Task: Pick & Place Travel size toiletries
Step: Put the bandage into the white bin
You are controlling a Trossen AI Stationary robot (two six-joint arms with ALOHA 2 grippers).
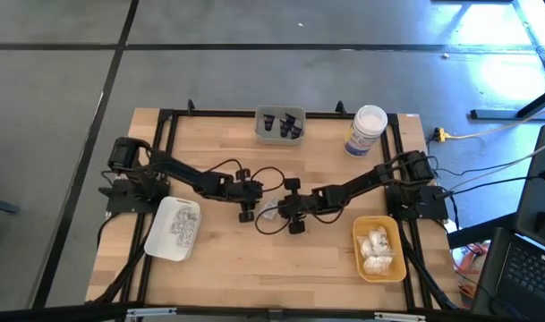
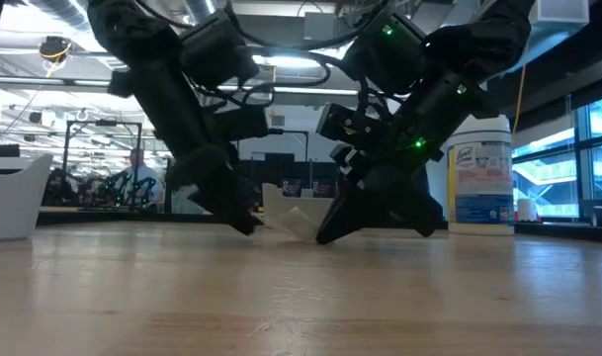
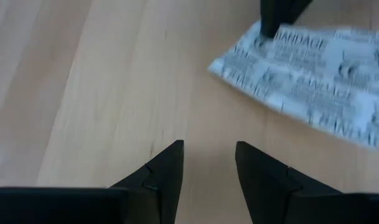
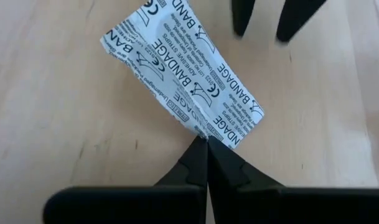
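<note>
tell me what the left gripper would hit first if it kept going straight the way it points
Probably bare table: the left gripper aims just beside the bandage packet, which the right gripper has pinched. Depth is unclear.

Bandage packet (image 3: 313, 81): far end cut off by frame edge, print blurred. Tray contents (image 1: 281, 124): too small to identify.
</note>
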